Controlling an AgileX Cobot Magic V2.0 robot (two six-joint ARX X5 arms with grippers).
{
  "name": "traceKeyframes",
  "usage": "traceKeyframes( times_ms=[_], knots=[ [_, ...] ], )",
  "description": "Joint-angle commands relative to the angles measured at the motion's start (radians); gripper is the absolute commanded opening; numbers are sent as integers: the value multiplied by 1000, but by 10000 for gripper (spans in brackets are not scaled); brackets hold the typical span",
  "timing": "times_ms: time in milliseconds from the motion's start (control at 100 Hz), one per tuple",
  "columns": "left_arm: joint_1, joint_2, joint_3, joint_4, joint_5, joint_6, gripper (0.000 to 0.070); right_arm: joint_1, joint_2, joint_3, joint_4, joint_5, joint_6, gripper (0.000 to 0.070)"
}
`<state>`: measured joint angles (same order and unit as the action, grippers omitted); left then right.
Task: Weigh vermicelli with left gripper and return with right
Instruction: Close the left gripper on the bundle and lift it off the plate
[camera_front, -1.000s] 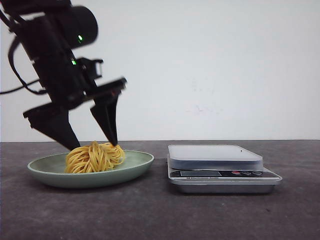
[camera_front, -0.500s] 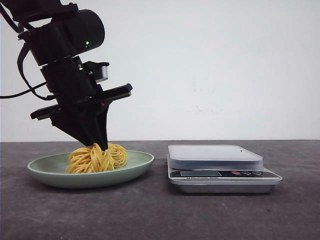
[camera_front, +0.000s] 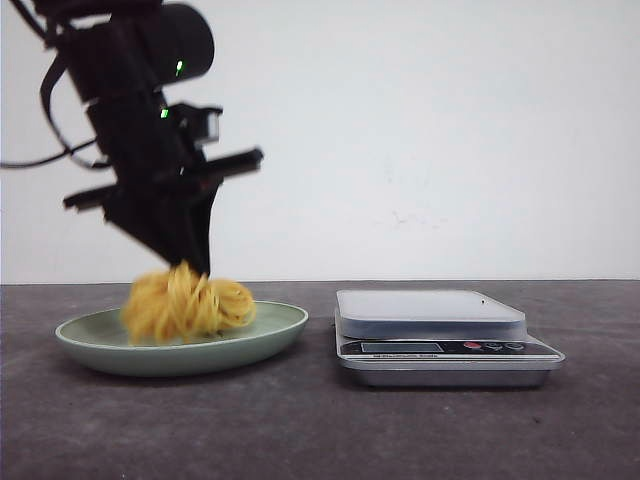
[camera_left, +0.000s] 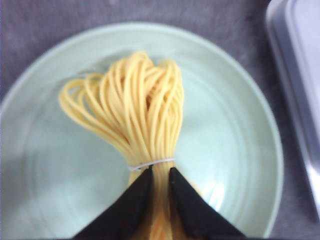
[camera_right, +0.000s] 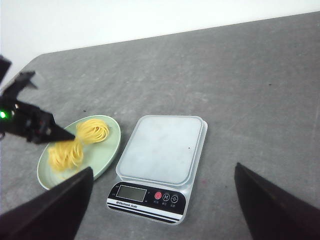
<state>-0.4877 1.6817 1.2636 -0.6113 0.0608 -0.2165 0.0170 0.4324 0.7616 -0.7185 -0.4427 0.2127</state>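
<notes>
The vermicelli (camera_front: 187, 303), a round nest of thin yellow strands tied with a white band, hangs just above the pale green plate (camera_front: 275, 333). My left gripper (camera_front: 188, 268) is shut on it from above. In the left wrist view the black fingers (camera_left: 135, 200) pinch the strands at the gripper (camera_left: 160, 175) just below the band, and the vermicelli (camera_left: 135, 105) fans out over the plate (camera_left: 235, 140). The right gripper (camera_right: 160, 200) is open and empty, high above the scale (camera_right: 162, 150). The right wrist view also shows the vermicelli (camera_right: 75, 145) and the plate (camera_right: 107, 152).
The silver kitchen scale (camera_front: 440, 335) with a blank display stands to the right of the plate on the dark grey table (camera_front: 320, 430). A white wall is behind. The scale's edge shows in the left wrist view (camera_left: 300, 75).
The left gripper closed on the vermicelli and has risen a little. The nest has come up off the plate and looks blurred from motion.
</notes>
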Motion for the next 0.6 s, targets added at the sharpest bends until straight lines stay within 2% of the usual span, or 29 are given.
traceKeyframes(
  times_ms=[0,130,340,590],
  knots=[
    [-16,-26,77,-8,34,21,3,2,3,14,7,-2,-11,551],
    [-37,-61,177,-55,156,13,3,2,3,14,7,-2,-11,551],
    [-97,-73,259,-2,255,-60,3,2,3,14,8,-3,-8,551],
    [-195,-34,259,169,245,-160,3,2,3,15,11,-9,-4,551]
  ],
)
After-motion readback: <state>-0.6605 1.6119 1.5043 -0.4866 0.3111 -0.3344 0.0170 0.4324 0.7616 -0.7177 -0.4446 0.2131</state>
